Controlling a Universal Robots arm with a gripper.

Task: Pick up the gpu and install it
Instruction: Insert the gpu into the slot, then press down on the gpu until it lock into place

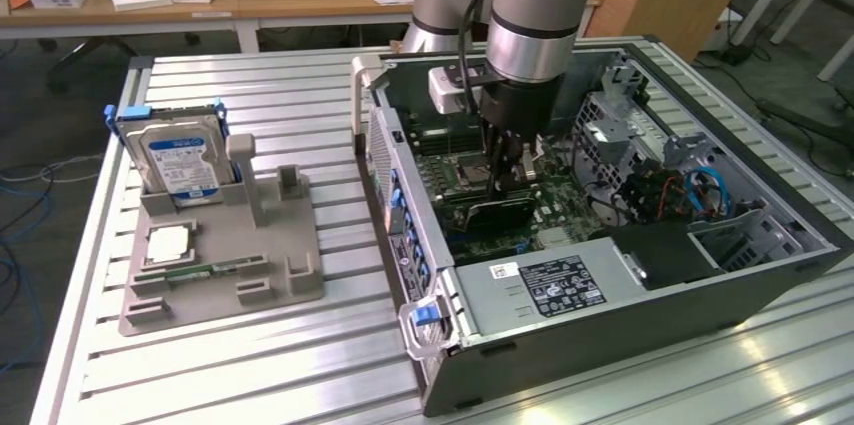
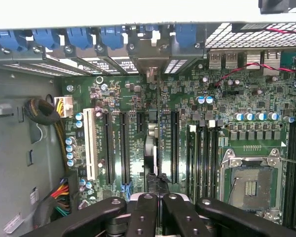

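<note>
Black gripper linkages cross the near edge of the wrist view, and the gripper (image 2: pixel 154 190) is closed on the gpu (image 2: pixel 151 148), which appears edge-on as a thin vertical card running from the fingers toward the rear slot brackets. The card stands upright over the motherboard (image 2: pixel 227 98), in line with one of the long black expansion slots (image 2: pixel 173 143), between the neighbouring slots and the memory sockets. Whether its lower edge is fully seated in the slot cannot be told. At its far end the card's bracket meets the row of blue slot clips (image 2: pixel 108 37) along the case's rear wall.

In the exterior view, the arm (image 1: pixel 534 15) reaches straight down into the open computer case (image 1: pixel 747 275), which lies on its side on the slatted metal table (image 1: pixel 240 375). The gripper (image 1: pixel 505 177) is deep inside, just above the board, with the gpu (image 1: pixel 491 211) directly beneath and touching the fingers, visible as a dark flat piece.

Well apart, toward the exterior view's left, a grey parts holder (image 1: pixel 267 275) carries an upright hard drive (image 1: pixel 180 160) with a blue-white label, a processor (image 1: pixel 170 243) lying flat and a narrow green memory stick (image 1: pixel 220 268).
</note>
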